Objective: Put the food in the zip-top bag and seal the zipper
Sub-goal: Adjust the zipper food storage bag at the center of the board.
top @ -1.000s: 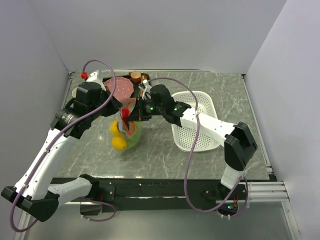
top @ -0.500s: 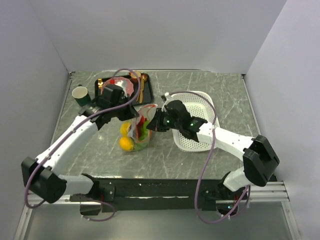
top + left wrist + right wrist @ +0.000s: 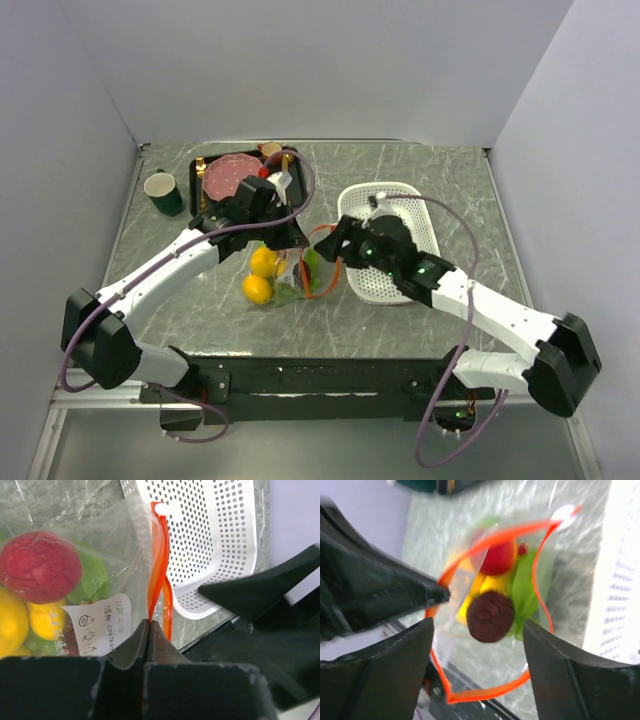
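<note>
Currently left gripper [image 3: 149, 623] clamped on zipper [image 3: 156, 565]; right gripper [image 3: 479, 625] spread wide. Zip-top bag [image 3: 115, 540] holds two lemons [image 3: 263, 262] [image 3: 256, 289], one red piece [image 3: 40, 565], one purple piece [image 3: 490, 616].

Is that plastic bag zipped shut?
No, the zipper gapes in a wide loop, and the food shows through the opening.
</note>
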